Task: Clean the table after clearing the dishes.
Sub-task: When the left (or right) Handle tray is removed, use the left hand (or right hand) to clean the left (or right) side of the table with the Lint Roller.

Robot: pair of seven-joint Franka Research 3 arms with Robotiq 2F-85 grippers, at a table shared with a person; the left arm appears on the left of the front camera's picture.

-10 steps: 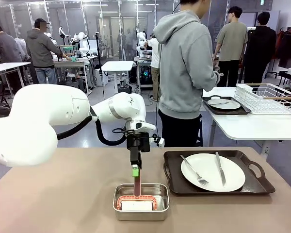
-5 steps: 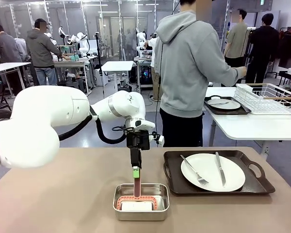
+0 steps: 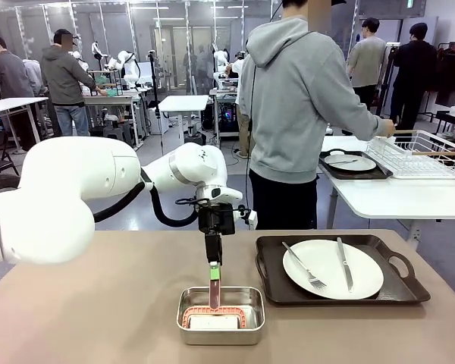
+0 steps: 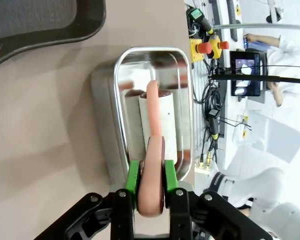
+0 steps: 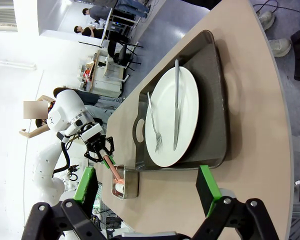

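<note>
— What surface were you working on?

— The tan table [image 3: 98,318] ran across the whole lower part of the front view. One tray [image 3: 271,282] of dishes sat on it at lower right: a plate [image 3: 332,268] carrying a fork [image 3: 303,267] and a knife [image 3: 343,263]. So I judged the clearing unfinished.

— And your hands?

— My left gripper [image 3: 213,267] was clamped on the pink handle [image 4: 152,150] of a white roller [image 4: 157,120], its head down in the steel pan [image 3: 183,312] at lower centre. My right gripper [image 5: 146,185] hung over the table with its pads spread wide, holding nothing.

— Next?

— Probably lifting the roller clear of the pan's rim without tipping the pan. Wiping, though, called for that tray to go first, and the person [image 3: 296,114] stood turned toward the white table [image 3: 394,199] at right.
</note>
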